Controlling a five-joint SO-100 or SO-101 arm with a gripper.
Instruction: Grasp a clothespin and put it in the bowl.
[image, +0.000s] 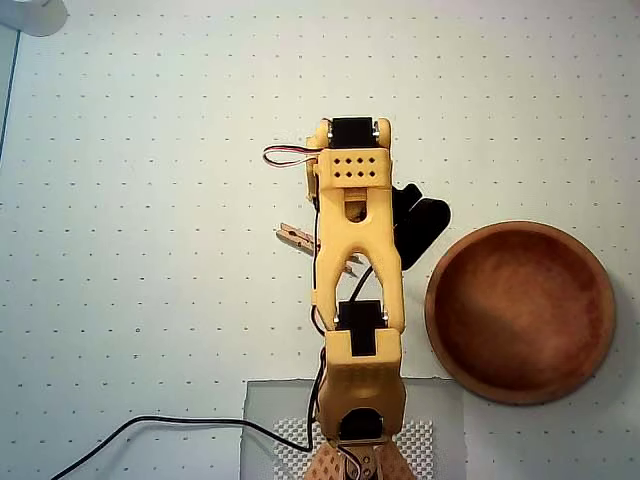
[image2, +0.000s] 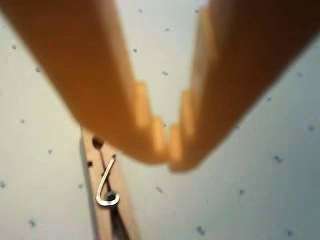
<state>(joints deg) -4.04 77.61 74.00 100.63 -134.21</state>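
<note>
Clothespin (image2: 107, 190) lies flat on your dotted desk (image: 150, 250), partly under the yellow arm (image: 358, 250) in the overhead view, well left of the bowl (image: 520, 312). In the wrist view your claw (image2: 167, 152) has its toothed tips nearly touching, holding nothing, just beside the pin's end with its metal spring (image2: 106, 185).

No readable text, labels, brands, numbers or signs in either view. The counter (image: 150, 200) carries only a regular grid of small dots, no lettering. The arm (image: 358, 250), bowl (image: 520, 312) and clothespin (image2: 107, 195) bear no markings.
</note>
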